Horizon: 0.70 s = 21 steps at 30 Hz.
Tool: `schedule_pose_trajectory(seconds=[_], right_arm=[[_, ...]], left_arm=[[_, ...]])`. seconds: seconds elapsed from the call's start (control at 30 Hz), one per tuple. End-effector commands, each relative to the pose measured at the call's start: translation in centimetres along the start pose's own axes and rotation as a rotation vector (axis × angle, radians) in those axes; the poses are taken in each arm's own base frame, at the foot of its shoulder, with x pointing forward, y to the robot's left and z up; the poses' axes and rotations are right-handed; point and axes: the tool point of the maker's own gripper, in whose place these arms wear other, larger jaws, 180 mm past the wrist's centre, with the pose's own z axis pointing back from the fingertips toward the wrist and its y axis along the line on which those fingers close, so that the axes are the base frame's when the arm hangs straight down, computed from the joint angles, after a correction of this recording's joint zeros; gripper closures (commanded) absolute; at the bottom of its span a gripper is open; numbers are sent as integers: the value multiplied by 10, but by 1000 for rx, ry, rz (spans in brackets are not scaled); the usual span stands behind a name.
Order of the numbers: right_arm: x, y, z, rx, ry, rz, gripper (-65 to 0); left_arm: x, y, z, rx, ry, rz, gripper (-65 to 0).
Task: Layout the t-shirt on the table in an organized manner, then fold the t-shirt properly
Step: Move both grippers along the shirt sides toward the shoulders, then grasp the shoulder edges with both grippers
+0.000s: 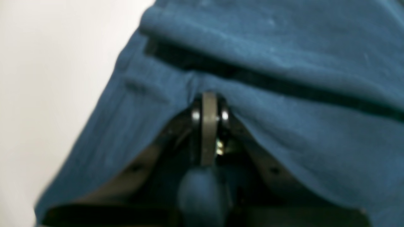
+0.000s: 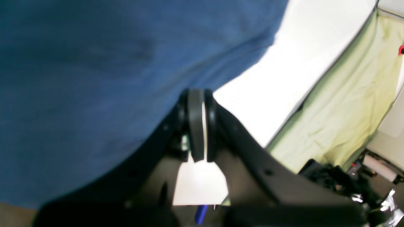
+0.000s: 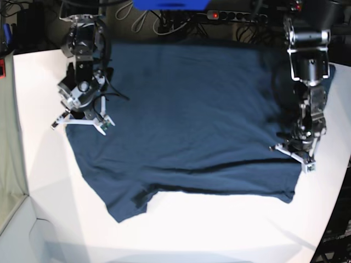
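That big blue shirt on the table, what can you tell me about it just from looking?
The t-shirt is plain dark navy, soft cotton by the look of it, with short sleeves. It lies spread wide across the white table, mostly flat, with a long crease running across near its lower edge and one corner poking out at lower left. The right claw is shut above one side edge of it and the left claw is shut low over the cloth, inward of the other. No print shows.
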Motion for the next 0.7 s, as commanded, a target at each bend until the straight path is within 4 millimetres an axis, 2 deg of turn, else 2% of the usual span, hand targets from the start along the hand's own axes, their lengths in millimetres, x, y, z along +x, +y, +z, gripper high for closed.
schedule_pose_trajectory(seconds=[0.0, 0.17, 0.27, 0.33, 0.43, 0.53, 0.67], right_arm=[[3, -3, 2, -13, -12, -5, 0], [-4, 29, -17, 78, 39, 46, 0], [-8, 44, -30, 129, 51, 58, 0], [-5, 56, -39, 168, 31, 67, 0], [-7, 51, -55, 188, 29, 30, 0], [-4, 32, -69, 185, 30, -40, 0], [5, 0, -85, 167, 10, -92, 0]], left_arm=[[-28, 4, -2, 17, 118, 1, 0], [6, -18, 2, -29, 51, 16, 0], [30, -31, 17, -60, 8, 2, 0], [34, -35, 29, -73, 4, -16, 0], [46, -42, 57, -96, -48, -57, 0], [48, -34, 86, -91, -95, -61, 0], [31, -14, 112, -60, -104, -55, 0]])
